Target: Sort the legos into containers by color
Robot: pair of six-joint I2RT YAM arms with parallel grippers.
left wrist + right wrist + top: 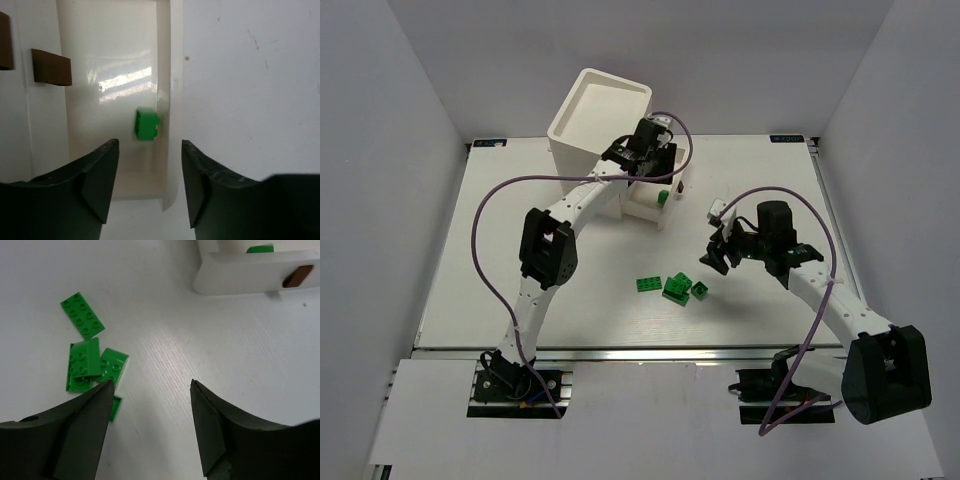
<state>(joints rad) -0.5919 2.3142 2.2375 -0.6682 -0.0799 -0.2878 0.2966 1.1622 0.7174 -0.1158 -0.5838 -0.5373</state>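
Note:
Green legos lie mid-table: a flat plate (647, 284), a stacked cluster (677, 287) and a small brick (700, 291). In the right wrist view they show as the plate (82, 315), a cluster of three pieces and a brick partly behind the finger. The white cabinet (590, 120) stands at the back with one drawer (672, 215) pulled out; a green lego (663, 197) is in it. My left gripper (642, 158) hangs open and empty over that drawer; its view shows the slightly blurred green lego (146, 124) inside by the right wall. My right gripper (713, 260) is open and empty, right of the loose legos.
Brown knobs (51, 67) of the closed drawers show at the left of the left wrist view. The pulled-out drawer's front (240, 275) with its knob (298, 276) lies at the far right of the right wrist view. No purple or yellow-green legos are in view.

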